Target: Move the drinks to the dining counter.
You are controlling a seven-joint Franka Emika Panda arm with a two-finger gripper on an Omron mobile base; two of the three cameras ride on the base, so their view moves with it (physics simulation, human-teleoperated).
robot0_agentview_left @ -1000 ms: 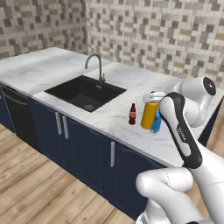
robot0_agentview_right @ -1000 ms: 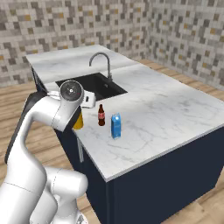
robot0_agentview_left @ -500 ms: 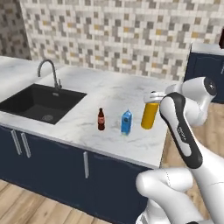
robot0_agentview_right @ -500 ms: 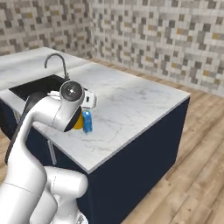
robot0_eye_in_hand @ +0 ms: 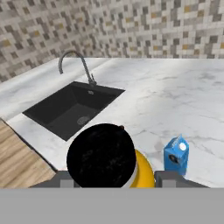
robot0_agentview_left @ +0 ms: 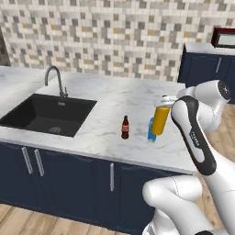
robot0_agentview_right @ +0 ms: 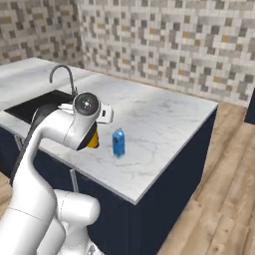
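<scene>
On the white marble island (robot0_agentview_left: 114,98), left to right: black sink (robot0_agentview_left: 43,114) with faucet (robot0_agentview_left: 55,80), cola bottle (robot0_agentview_left: 125,127), blue carton (robot0_agentview_left: 151,131). The gripper (robot0_agentview_left: 166,102) clasps the yellow bottle (robot0_agentview_left: 160,120), held above the island, beside the carton.

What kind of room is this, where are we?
Most likely a home kitchen: a marble island with a black inset sink and curved faucet, navy cabinets below, and a mosaic tile wall behind.
</scene>
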